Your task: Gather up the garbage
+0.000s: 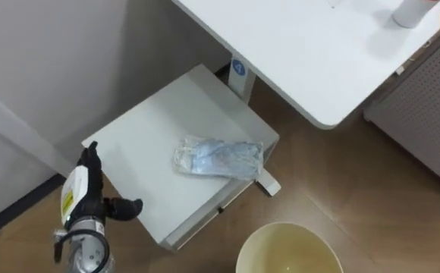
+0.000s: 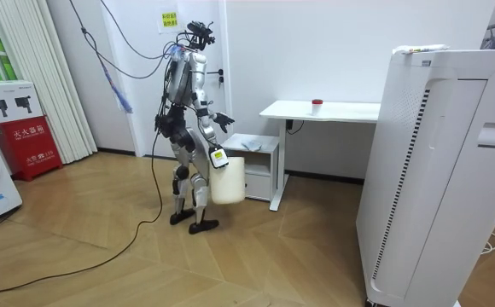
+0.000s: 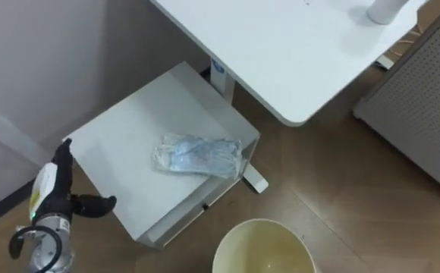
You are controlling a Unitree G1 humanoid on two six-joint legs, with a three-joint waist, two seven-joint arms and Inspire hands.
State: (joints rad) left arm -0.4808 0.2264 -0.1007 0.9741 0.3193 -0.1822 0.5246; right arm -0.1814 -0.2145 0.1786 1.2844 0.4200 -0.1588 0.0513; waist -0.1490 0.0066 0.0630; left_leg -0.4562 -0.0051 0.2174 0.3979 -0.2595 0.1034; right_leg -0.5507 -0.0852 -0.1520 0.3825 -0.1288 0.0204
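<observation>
left eye view: left hand [image 1: 83, 193] hovers open at the cabinet [image 1: 152, 125] corner, well apart from the packet [image 1: 218, 158] near the opposite edge. a clumsy swipe may knock it past the bin [image 1: 288, 225].
room view: right hand [image 2: 218, 156] holds the bin.
right eye view: the packet lies flat, likely hard to pinch.

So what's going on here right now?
The robot stands at a low white cabinet beside a white desk. A bluish plastic packet lies on the cabinet's top, untouched. The left hand is open by the cabinet's left corner, well apart from the packet. A cream bin hangs from the right hand, low in front of the cabinet. The packet is not yet picked up.
</observation>
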